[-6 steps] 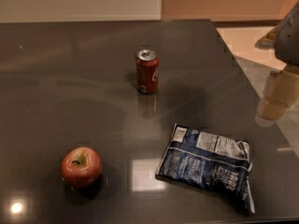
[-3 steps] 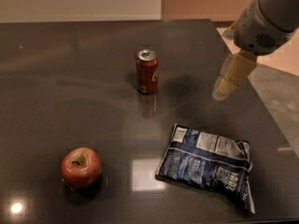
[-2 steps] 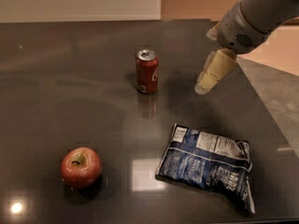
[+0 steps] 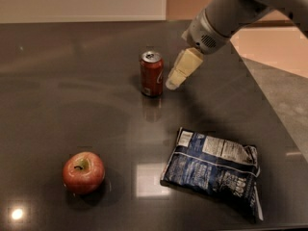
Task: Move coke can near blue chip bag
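My gripper [image 4: 174,81] (opening I cannot tell, seemingly empty) hangs just right of the can [image 4: 151,74], upper centre, where a sideways nudge could topple it.

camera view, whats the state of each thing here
coke can: upright on the table, not held
blue chip bag: lying flat, crinkled, apart from the can
apple: whole, stem up, resting alone
hand: low beside the can, holding nothing
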Controlling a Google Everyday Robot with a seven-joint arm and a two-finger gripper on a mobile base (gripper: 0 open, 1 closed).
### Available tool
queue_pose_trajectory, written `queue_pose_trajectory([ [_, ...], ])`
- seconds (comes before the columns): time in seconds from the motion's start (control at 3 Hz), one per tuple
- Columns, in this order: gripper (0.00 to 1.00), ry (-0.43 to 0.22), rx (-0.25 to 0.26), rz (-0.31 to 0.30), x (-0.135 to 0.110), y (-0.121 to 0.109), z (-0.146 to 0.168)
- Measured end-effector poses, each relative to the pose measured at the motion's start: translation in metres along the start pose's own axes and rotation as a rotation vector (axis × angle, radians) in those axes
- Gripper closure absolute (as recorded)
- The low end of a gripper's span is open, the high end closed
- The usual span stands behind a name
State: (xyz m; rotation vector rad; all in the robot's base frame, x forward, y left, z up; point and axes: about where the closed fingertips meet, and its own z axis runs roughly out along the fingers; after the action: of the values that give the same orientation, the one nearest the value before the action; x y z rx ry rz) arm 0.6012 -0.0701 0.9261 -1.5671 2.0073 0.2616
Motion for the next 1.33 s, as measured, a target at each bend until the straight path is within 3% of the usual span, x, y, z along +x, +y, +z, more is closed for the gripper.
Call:
queue_pose_trajectory([
  [0.67, 0.00, -0.041, -0.066, 0.025, -0.028, -0.004, 0.044],
  [1.33, 0.41, -0.068, -0.122, 0.035, -0.036, 0.000, 0.058],
])
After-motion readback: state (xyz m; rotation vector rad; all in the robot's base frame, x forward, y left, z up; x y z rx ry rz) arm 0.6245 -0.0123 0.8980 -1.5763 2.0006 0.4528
